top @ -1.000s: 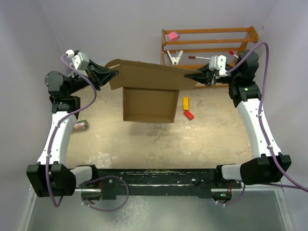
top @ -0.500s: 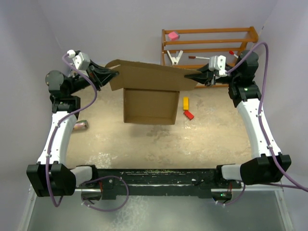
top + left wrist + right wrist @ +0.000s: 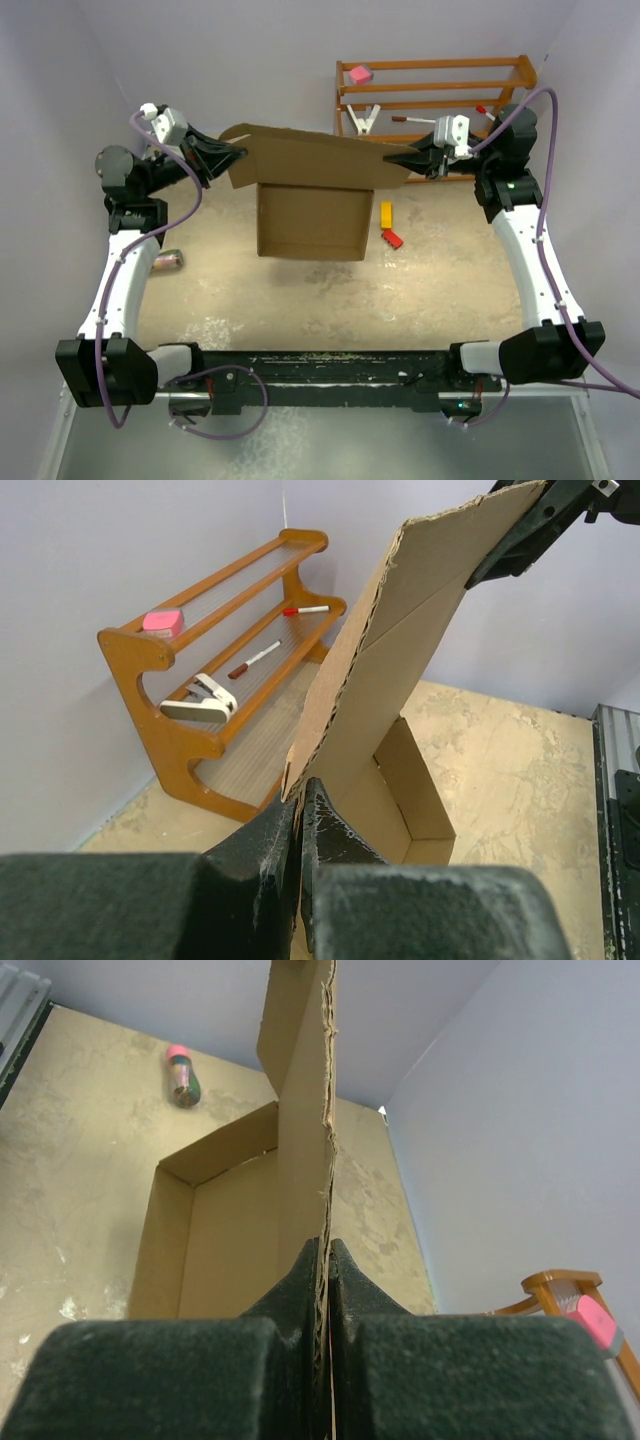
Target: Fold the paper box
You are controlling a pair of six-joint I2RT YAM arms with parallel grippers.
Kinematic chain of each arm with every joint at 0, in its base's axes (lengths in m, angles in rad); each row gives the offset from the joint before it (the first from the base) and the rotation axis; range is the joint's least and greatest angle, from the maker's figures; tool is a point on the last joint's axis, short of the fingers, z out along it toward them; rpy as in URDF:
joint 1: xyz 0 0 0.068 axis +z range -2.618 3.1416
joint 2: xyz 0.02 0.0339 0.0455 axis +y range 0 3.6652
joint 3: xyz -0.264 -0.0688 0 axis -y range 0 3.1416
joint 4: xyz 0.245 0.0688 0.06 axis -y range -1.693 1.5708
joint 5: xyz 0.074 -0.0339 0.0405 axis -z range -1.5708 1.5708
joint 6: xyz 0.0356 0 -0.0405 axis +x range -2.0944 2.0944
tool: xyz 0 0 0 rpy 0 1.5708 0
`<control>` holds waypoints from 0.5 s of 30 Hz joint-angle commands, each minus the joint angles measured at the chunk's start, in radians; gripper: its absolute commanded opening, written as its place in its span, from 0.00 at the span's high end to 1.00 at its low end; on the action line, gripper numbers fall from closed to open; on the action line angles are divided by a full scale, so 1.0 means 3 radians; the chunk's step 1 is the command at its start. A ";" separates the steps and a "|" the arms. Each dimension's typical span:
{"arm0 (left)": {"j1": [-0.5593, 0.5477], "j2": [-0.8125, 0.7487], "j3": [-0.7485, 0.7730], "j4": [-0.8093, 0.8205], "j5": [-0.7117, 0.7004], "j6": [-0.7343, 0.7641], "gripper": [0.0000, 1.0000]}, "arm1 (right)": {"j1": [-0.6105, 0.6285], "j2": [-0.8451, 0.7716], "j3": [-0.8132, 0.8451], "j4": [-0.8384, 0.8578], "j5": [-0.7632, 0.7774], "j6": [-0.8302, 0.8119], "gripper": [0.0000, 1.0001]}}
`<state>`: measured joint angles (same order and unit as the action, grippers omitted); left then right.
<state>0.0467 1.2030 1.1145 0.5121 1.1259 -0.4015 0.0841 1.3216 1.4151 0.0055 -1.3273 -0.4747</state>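
The paper box (image 3: pixel 308 215) is a brown cardboard mailer, its shallow tray open upward at the table's middle back and its wide lid flap (image 3: pixel 315 155) raised above the far wall. My left gripper (image 3: pixel 236 153) is shut on the flap's left end, the cardboard edge (image 3: pixel 330 700) pinched between its black fingers (image 3: pixel 325 825). My right gripper (image 3: pixel 402 158) is shut on the flap's right end, with the corrugated edge (image 3: pixel 325 1110) running straight up from its jaws. The tray interior (image 3: pixel 215 1240) shows below the flap in the right wrist view.
A wooden rack (image 3: pixel 435 95) stands at the back right, holding a pink block (image 3: pixel 359 73), a white clip (image 3: pixel 363 120) and a pen (image 3: pixel 410 119). A yellow block (image 3: pixel 386 214) and a red block (image 3: pixel 391 238) lie right of the box. A small bottle (image 3: pixel 167 260) lies at the left.
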 commanded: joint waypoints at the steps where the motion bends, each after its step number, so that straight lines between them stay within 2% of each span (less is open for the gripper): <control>1: -0.0018 -0.0022 0.0045 0.0113 0.0082 -0.0068 0.95 | 0.0032 -0.0049 0.0011 0.0176 -0.0111 -0.0034 1.00; 15: -0.0016 -0.0008 0.0059 0.0108 0.0082 -0.0101 0.95 | 0.0032 -0.0028 0.0006 0.0398 -0.0122 -0.0034 1.00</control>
<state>0.0467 1.2030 1.1145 0.5152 1.1259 -0.4053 0.0841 1.3220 1.4151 0.0345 -1.3285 -0.4747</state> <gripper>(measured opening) 0.054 0.004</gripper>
